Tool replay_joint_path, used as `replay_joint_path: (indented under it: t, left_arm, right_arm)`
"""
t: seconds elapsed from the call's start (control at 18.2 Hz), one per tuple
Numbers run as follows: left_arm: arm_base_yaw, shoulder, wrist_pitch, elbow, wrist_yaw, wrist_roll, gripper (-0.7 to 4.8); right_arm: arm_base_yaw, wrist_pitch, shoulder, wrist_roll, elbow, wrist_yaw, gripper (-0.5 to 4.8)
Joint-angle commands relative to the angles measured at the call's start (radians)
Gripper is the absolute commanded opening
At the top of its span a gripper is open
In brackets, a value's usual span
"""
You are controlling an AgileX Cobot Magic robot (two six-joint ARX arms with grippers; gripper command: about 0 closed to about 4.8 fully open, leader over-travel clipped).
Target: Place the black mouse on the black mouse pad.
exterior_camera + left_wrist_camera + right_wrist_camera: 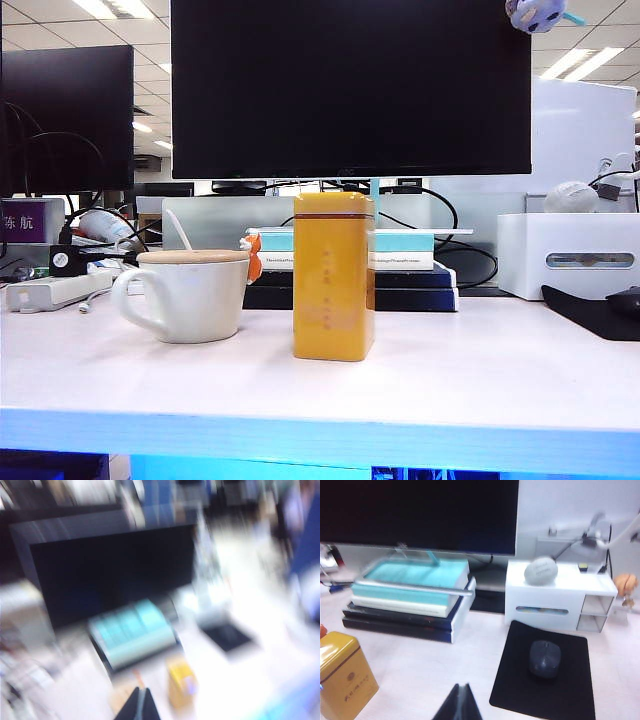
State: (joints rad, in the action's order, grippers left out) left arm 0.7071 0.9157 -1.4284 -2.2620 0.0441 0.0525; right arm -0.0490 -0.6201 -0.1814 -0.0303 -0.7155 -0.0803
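Observation:
The black mouse (544,658) lies on the black mouse pad (520,690), a little past the pad's middle, in front of a white box. In the exterior view only the pad's corner (595,315) and an edge of the mouse (628,300) show at the far right. My right gripper (461,687) hangs shut and empty above the bare table, well short of the pad. My left gripper (141,692) is nearly shut, high over the table in a very blurred view. Neither gripper shows in the exterior view.
A yellow tin (333,277) and a white mug (190,295) stand on the white table (450,380). Behind them are stacked books (410,597) under a big monitor (350,90). A pale grey ball-like object rests on the white box (555,602).

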Motion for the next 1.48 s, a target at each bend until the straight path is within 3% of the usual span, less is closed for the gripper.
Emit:
replay_joint_path:
  t: [0.05,0.33,0.55,0.66,0.93,1.1,1.21,1.37,1.48]
  left_arm:
    - [0.000,-0.013,0.081,0.266,-0.048,0.019,-0.06]
    - [0.000,-0.100,0.510,0.708,-0.074,0.012,-0.06]
    - [0.000,-0.116,0.747,0.997,-0.037,0.011,-0.06]
    - [0.000,-0.116,0.935,1.175,-0.035,0.016,-0.06]
    - [0.000,-0.111,1.241,1.505,0.116,-0.005,-0.06]
    - [0.000,-0.109,1.419,1.683,0.047,-0.084,-0.06]
    - [0.000,-0.108,1.519,1.788,-0.023,-0.092,-0.06]
    - [0.000,-0.109,1.596,1.903,-0.144,-0.090,-0.06]
    - [0.000,-0.109,1.603,1.956,-0.161,-0.091,-0.06]
  right_arm:
    - [0.001,0.008,0.147,-0.004,0.135,-0.020,-0.01]
    - [0.000,0.046,0.172,-0.006,0.211,-0.055,-0.01]
    - [0.000,0.080,0.176,-0.066,0.262,-0.056,-0.01]
    - [0.000,0.139,0.176,-0.076,0.313,-0.056,-0.01]
    - [0.000,0.243,0.175,-0.112,0.430,-0.050,-0.01]
    - [0.000,0.289,0.175,-0.130,0.499,-0.049,-0.01]
    - [0.000,0.294,0.175,-0.154,0.540,-0.049,-0.01]
    - [0.000,0.295,0.176,-0.165,0.622,-0.053,-0.01]
    - [0.000,0.296,0.177,-0.166,0.664,-0.056,-0.01]
